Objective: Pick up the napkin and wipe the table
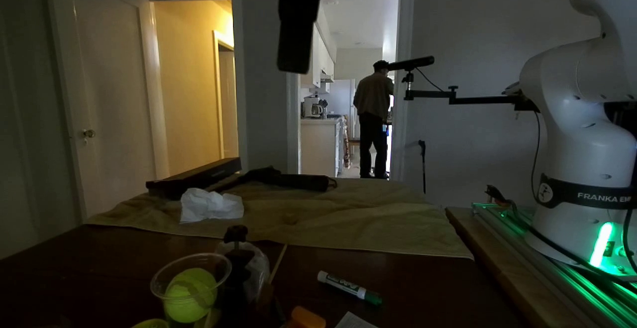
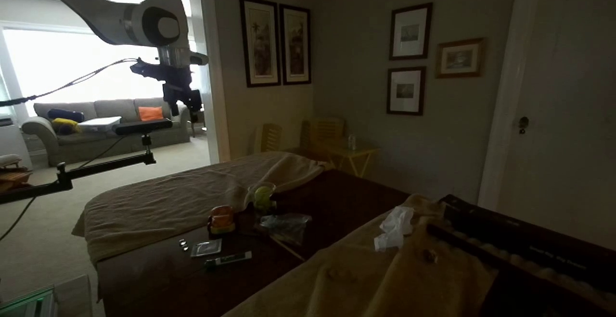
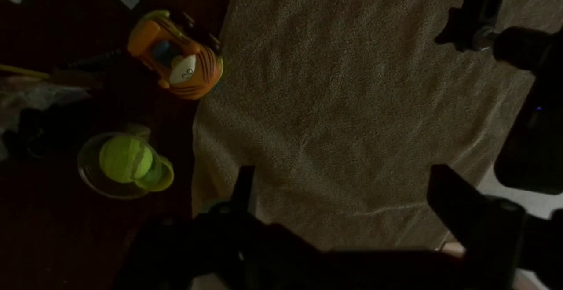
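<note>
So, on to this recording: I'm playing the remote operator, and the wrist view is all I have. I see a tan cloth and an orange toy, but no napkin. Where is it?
Observer: The napkin lies crumpled on a second tan cloth, across the dark tabletop from yours.
Operator: Is anything near it?
Observer: Yes, a long black box lies close by.
Operator: And how am I placed for height?
Observer: In an exterior view the fingers hang in mid-air, clear of the tabletop.
</note>
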